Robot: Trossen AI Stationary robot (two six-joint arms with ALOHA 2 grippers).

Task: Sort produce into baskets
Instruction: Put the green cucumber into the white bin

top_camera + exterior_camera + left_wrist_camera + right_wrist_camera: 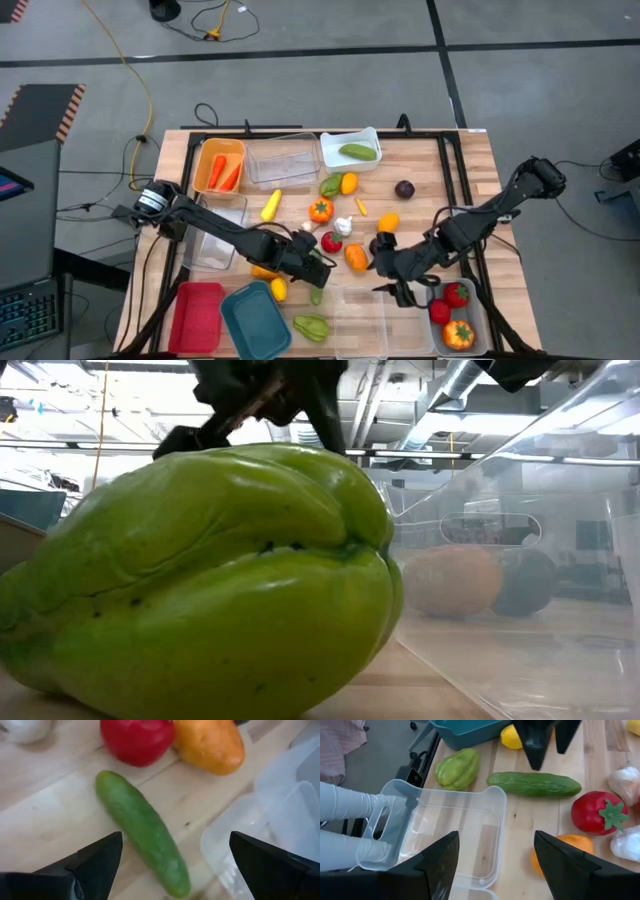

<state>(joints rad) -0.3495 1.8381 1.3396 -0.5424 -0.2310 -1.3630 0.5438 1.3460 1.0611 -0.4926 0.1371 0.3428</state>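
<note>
My left gripper [175,862] is hanging with its fingers [95,860] spread wide apart and nothing between them, poised over the green cucumber [142,827] that is lying flat on the wooden table [45,820]. The cucumber is running at a slant to the line between my two fingers, its near end between them, its far end pointing toward the red tomato [136,739] and the orange fruit [210,745] just beyond. A clear basket [270,815] is sitting just beside it.

My right gripper [492,865] is also standing apart and empty, hovering above another clear basket [445,832] near the front edge of the table; a person's pale sleeve [350,827] is showing past that bin, off the table.

Seen from above, the rest of the produce is lying scattered mid-table, with carrots already in the orange basket [218,166] and tomatoes in the basket at the front right corner [455,318].

As I judge it, the cucumber is the piece in hand. To take it well, I should be turning my left wrist so the fingers are crossing its narrow width near the middle, then lowering until the tips are nearly at the wood before closing. Its smooth round skin will likely be rolling or slipping under an off-centre pinch, and the clear basket's rim beside it could be catching a finger.
</note>
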